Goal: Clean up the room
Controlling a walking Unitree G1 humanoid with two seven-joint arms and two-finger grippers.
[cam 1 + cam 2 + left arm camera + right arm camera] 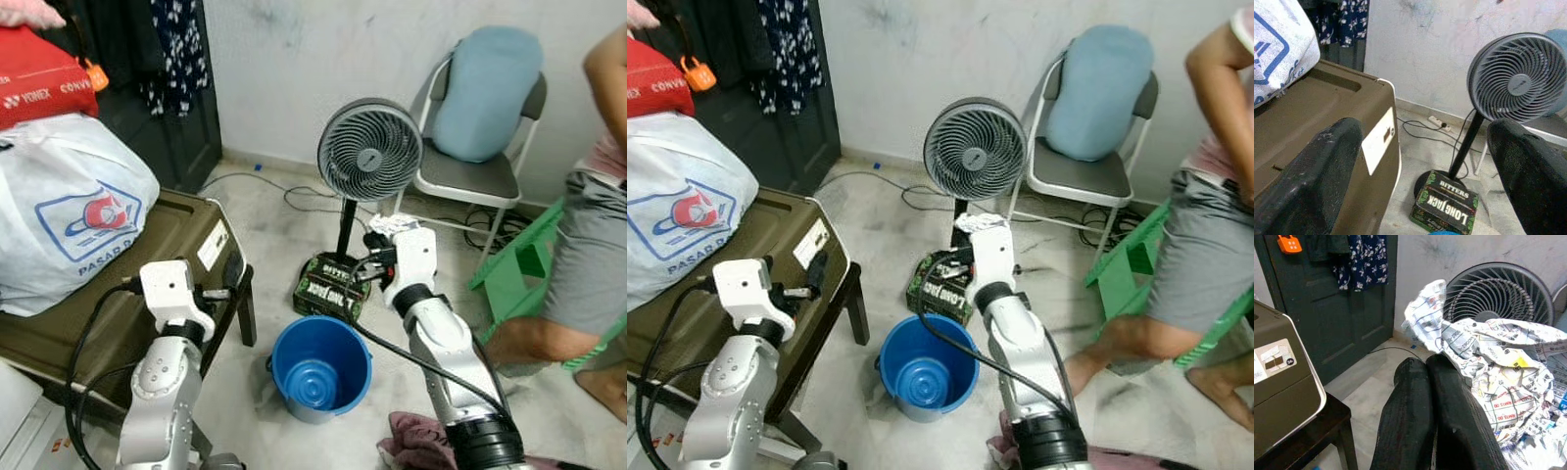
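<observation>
The right tool (1422,382), clenched on crumpled newspaper (1488,362), hangs just beyond the blue bucket (321,364); the left tool (1425,161) gapes idle.

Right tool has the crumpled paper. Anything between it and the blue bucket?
Nothing visible. The right tool is shut on the crumpled paper, held above the floor beyond the blue bucket. The bucket's mouth is open; the green box stands behind it.

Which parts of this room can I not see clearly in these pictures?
- Person: cut off by the eye views' right edge.
- Pink cloth on the floor: partly hidden by the right arm.
- Crumpled printed paper in the right hand: text too small to read.
- Dark wooden table: mostly covered by the olive-brown plastic box.
- Left hand: open, finger bases cut off in the left wrist view.
</observation>
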